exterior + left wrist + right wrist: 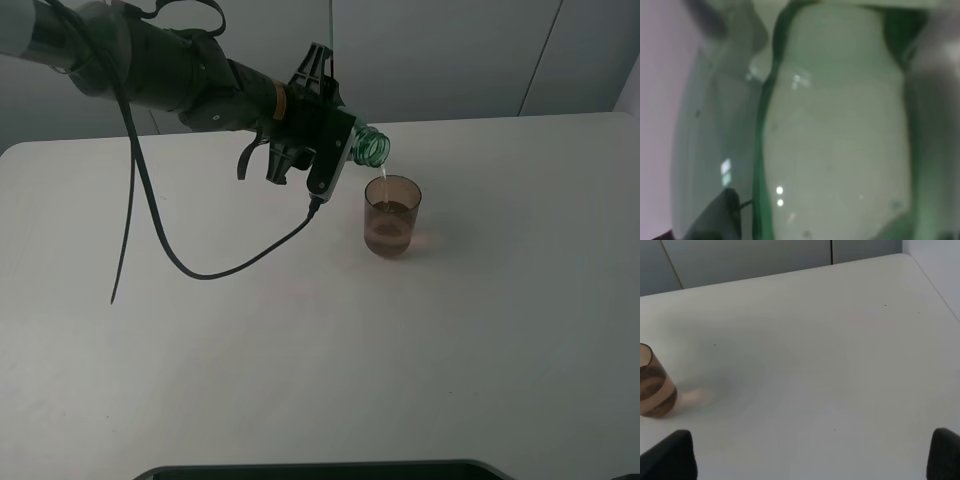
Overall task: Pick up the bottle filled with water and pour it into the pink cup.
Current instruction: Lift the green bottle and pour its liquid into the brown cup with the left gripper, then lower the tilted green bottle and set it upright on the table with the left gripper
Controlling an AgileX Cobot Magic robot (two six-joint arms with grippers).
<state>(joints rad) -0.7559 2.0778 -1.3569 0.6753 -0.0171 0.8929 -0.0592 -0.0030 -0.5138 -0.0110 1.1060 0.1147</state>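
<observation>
My left gripper point(336, 150) is shut on the green-tinted bottle point(371, 146) and holds it tipped over, its open neck just above the pink cup point(391, 215). A thin stream of water point(383, 186) falls from the neck into the cup, which stands upright on the white table and is partly filled. In the left wrist view the bottle point(835, 130) fills the frame, blurred. In the right wrist view the cup point(652, 382) stands at the edge. My right gripper point(807, 460) is open and empty, its fingertips point(670, 455) wide apart; it is out of the exterior high view.
A black cable point(200, 270) hangs from the left arm and loops low over the white table point(300, 370). A dark object's edge point(320, 468) lies along the table's front. Grey wall panels stand behind the table's far edge.
</observation>
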